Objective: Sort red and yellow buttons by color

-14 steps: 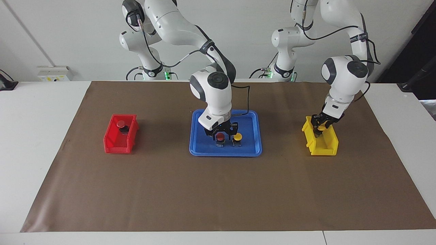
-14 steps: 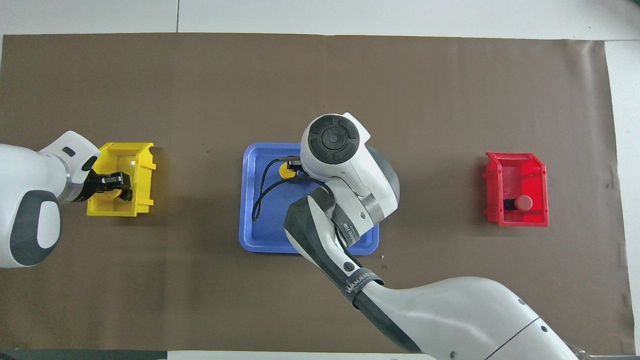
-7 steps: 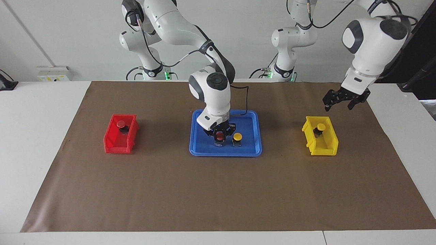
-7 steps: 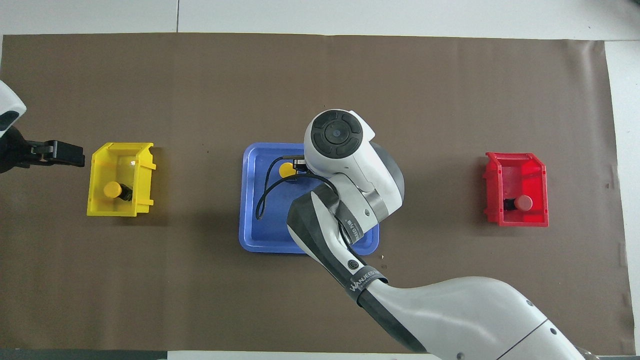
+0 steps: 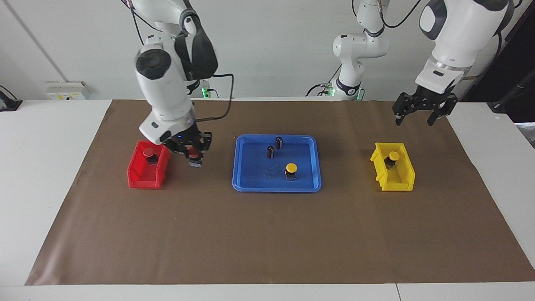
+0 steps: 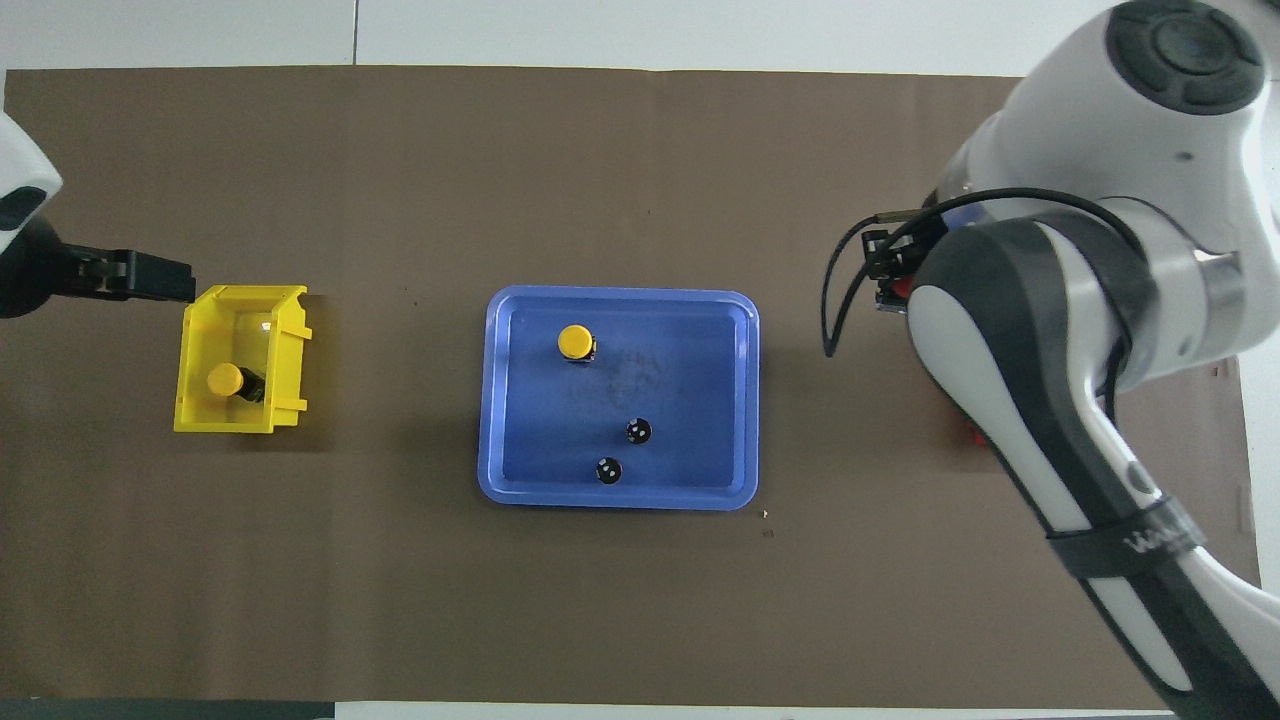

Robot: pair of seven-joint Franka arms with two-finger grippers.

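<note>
Moved: my right gripper (image 5: 193, 154), clamped on red button (image 5: 193, 157), from blue tray (image 5: 311, 184) toward red bin (image 5: 144, 177), matching colour; left gripper (image 5: 422, 110) spread empty, moving.

A blue tray (image 6: 745, 400) at frame centre holds one yellow button (image 6: 574, 342) and two dark cylinders (image 6: 638, 431), lower right of it.

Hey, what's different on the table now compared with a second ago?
The right end effector took the red button off the blue tray and carried it beside the red bin. The left end effector released a yellow button in the yellow bin and rose, open. The other yellow button, the two dark cylinders and the binned red button stayed.
</note>
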